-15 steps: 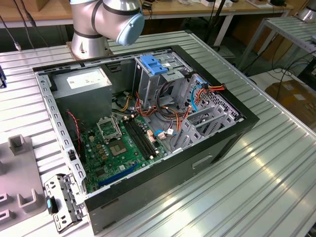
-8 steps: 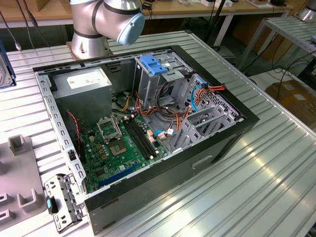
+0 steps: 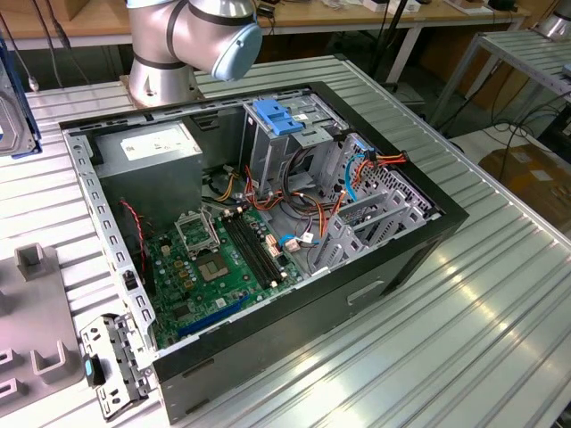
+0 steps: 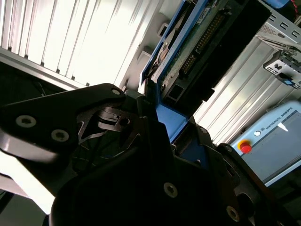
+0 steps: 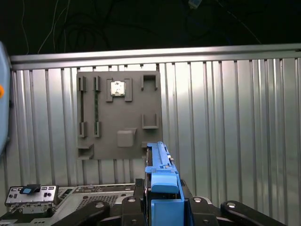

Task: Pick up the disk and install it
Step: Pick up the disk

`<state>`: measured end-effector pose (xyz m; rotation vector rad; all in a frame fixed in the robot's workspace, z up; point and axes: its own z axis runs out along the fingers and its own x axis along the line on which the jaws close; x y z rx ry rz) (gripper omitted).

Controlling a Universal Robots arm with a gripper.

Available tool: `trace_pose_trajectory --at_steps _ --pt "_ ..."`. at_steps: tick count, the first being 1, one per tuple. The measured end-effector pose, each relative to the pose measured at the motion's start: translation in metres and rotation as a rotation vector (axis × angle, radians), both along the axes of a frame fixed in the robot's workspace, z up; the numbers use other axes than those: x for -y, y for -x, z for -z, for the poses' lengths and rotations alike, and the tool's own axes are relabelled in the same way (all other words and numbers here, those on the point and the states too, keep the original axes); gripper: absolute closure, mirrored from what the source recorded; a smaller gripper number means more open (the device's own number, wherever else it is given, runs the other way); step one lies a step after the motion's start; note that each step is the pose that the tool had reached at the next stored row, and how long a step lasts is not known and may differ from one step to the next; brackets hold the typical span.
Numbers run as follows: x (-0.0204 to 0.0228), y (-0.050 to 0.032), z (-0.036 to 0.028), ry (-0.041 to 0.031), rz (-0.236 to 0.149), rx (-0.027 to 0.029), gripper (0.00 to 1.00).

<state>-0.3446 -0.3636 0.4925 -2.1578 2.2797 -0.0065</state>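
Observation:
In both wrist views my gripper (image 5: 162,205) (image 4: 164,117) is shut on the disk, a flat drive in a bright blue bracket. The first wrist view shows the disk (image 5: 159,162) edge-on, rising from between the black fingers above the ribbed table. Seen in the second wrist view, the disk (image 4: 202,42) turns its circuit-board side and connector row toward the camera, with blue plastic running down into the jaws. A flat grey plate with a blue rim (image 3: 16,98) stands at the exterior view's left edge; I cannot tell whether it is the disk.
The open computer case (image 3: 428,223) lies on the ribbed metal table, holding a motherboard (image 3: 223,259), a power supply (image 3: 152,147) and a drive cage with a blue latch (image 3: 277,116). A grey fixture plate (image 5: 117,117) and a metal bracket (image 3: 111,366) lie beside it. The arm's base (image 3: 161,62) stands behind.

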Motion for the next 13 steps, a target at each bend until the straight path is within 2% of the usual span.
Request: trace_pose_trajectory --at_steps 13 --pt "0.0000 -0.0030 0.0001 0.0000 0.000 0.0000 0.63"
